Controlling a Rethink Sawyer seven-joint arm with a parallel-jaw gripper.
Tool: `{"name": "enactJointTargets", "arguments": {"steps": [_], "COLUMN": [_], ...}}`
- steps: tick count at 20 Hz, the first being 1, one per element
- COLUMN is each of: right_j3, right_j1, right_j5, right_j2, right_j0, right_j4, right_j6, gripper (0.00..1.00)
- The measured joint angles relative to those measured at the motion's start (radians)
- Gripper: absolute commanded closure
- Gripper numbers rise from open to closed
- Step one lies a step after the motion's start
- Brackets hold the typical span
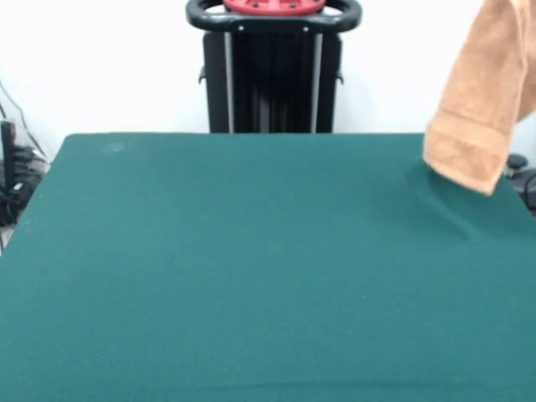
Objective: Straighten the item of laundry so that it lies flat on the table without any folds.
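Note:
The light orange-tan terry towel hangs in the air at the right edge of the front view. Its upper end runs out of the picture at the top right. Its lower corner, with a woven border band, hangs just above the far right part of the dark green table, where it casts a shadow. What holds the towel is out of view. The gripper does not show in this view.
The robot's black pedestal with its red and black base ring stands behind the table's far edge at the top middle. Cables and dark equipment lie off the table's left side. A dark object sits off the right side.

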Motion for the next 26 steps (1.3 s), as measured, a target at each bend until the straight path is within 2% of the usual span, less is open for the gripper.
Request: {"name": "enactJointTargets", "arguments": {"steps": [7,20,23,24,26], "right_j3": [-0.050,-0.111,-0.109,-0.096,-0.077], "right_j1": [-0.078,-0.094,-0.094,-0.096,-0.099], "right_j5": [0.125,0.150,0.135,0.099,0.058], "right_j2": [-0.001,0.001,0.021,0.047,0.075], "right_j0": [0.047,0.063,0.049,0.028,0.005], "right_j4": [-0.004,0.033,0.083,0.146,0.207], "right_j6": [0.000,0.000,0.000,0.000,0.000], "gripper": [1.00,1.00,1.00,1.00,1.00]}}
